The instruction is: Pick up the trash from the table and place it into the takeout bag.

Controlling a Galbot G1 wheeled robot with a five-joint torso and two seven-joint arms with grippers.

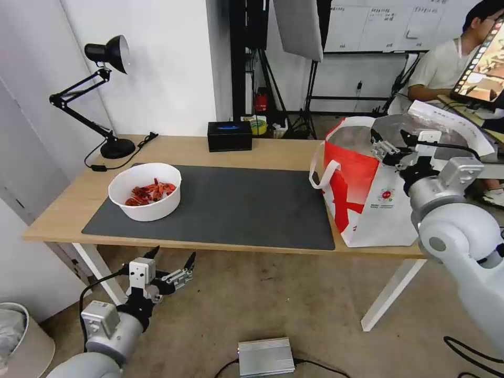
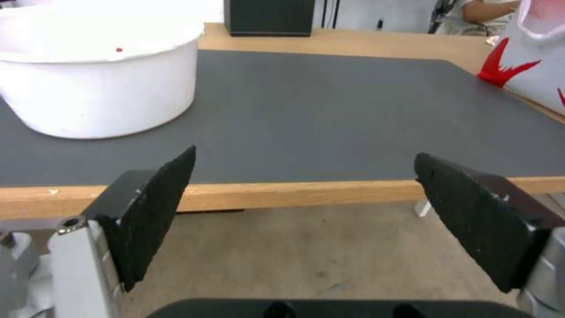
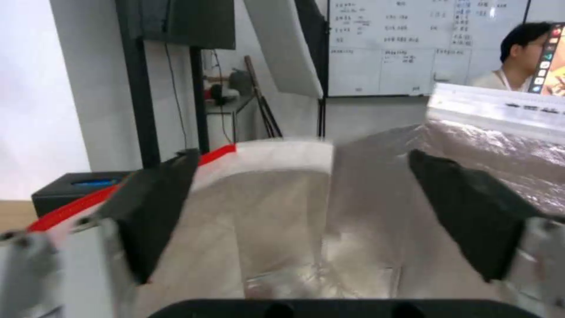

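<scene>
Right gripper [image 1: 391, 137] spread above takeout bag [image 1: 367, 210] (logo writing unreadable), left gripper [image 1: 173, 256] spread

The table [image 1: 273, 149] bears mat [image 1: 252, 205], lamp [image 1: 107, 94], black box [image 1: 229, 136], takeout bag [image 1: 375, 210].

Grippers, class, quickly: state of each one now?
Left gripper: open, empty, below the table edge near the bowl.
Right gripper: open, empty, over the takeout bag mouth.

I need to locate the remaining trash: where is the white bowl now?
In the head view, the white bowl stands on the left end of the dark mat, beyond the open left end effector.
</scene>
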